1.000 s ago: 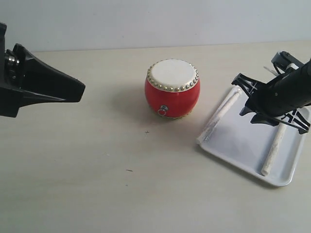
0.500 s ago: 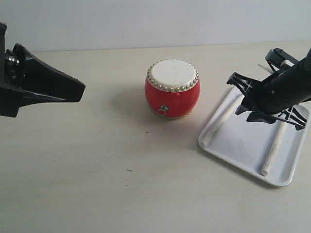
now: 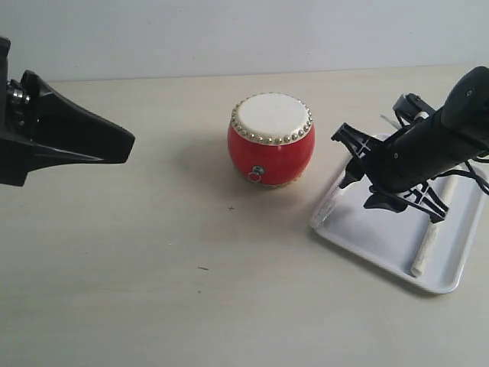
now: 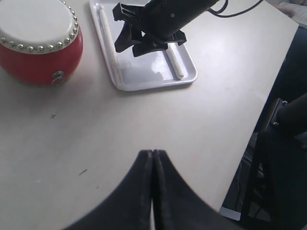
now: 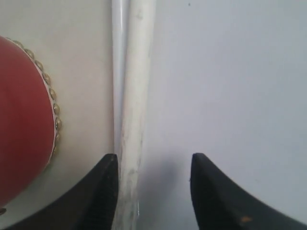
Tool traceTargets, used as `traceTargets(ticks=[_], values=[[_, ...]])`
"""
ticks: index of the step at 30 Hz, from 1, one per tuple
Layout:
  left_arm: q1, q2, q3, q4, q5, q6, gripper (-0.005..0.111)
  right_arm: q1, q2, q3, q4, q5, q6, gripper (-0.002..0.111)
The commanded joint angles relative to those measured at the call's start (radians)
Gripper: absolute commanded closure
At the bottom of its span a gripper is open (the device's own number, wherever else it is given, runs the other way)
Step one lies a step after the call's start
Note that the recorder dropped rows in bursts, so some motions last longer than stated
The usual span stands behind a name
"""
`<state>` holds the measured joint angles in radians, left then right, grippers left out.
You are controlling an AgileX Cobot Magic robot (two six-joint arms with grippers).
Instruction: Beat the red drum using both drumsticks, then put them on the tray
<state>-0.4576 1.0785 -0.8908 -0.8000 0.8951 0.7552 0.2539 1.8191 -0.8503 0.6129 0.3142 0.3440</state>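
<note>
The right end effector point(image 3: 357, 174) is hovering low over the tray point(image 3: 382, 238) with its fingers spread and gripping nothing. One drumstick point(image 3: 335, 197) is lying just below it, along the tray rim nearest the red drum point(image 3: 270, 142). The other drumstick point(image 3: 428, 248) is resting near the tray's opposite long side, partly hidden by the arm. The drum is standing upright on the table point(image 3: 153, 267), near the tray but apart from it. The left end effector point(image 3: 128, 142) is hanging well away to the left, its fingers pressed together and empty.
</note>
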Motion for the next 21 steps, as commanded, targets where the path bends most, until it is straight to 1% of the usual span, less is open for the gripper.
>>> traceTargets(ticks=[1, 7, 13, 21], values=[[0.004, -0.007, -0.005, -0.014, 0.006, -0.005, 0.107, 0.003, 0.007, -0.006, 0.031, -0.029, -0.001, 0.062], [0.004, -0.007, -0.005, -0.014, 0.004, -0.005, 0.107, 0.003, 0.022, -0.006, 0.085, -0.035, -0.056, 0.062], [0.004, -0.007, -0.005, -0.014, 0.004, -0.005, 0.107, 0.003, 0.029, -0.006, 0.102, -0.046, -0.062, 0.062], [0.004, -0.007, -0.005, -0.014, 0.003, -0.005, 0.107, 0.003, 0.045, -0.006, 0.220, -0.057, -0.136, 0.062]])
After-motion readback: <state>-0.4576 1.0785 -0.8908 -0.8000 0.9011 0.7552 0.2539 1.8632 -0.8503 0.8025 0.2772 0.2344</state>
